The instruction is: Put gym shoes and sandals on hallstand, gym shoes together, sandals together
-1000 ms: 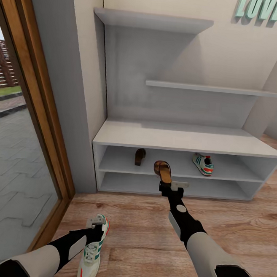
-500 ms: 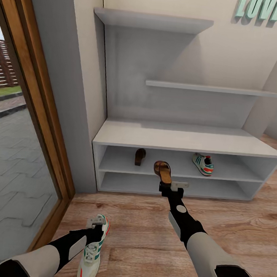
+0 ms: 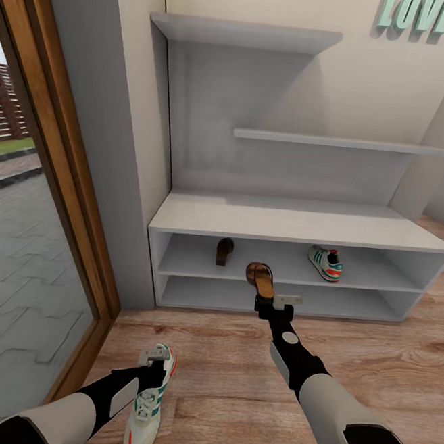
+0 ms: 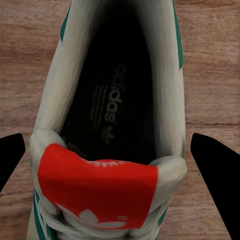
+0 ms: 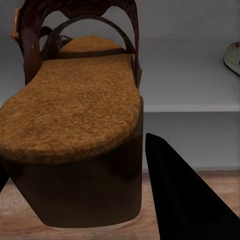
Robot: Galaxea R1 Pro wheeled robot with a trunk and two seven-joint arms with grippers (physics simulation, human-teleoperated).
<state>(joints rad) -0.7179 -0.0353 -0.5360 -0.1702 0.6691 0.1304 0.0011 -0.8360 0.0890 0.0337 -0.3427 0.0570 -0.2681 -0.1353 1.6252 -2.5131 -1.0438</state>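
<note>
Right end effector (image 3: 269, 298), clenched on the sandal's (image 3: 260, 277) heel, has nudged slightly back from the hallstand's (image 3: 296, 224) shelf; left end effector (image 3: 154, 361) holds the sneaker (image 3: 147, 412)

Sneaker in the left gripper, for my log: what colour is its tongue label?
Red-orange tongue label with white logo; left wrist view.

The right hand (image 5: 75, 200) grips a brown sandal (image 5: 70, 115) by its heel before the pale hallstand shelf (image 5: 190, 85).
</note>
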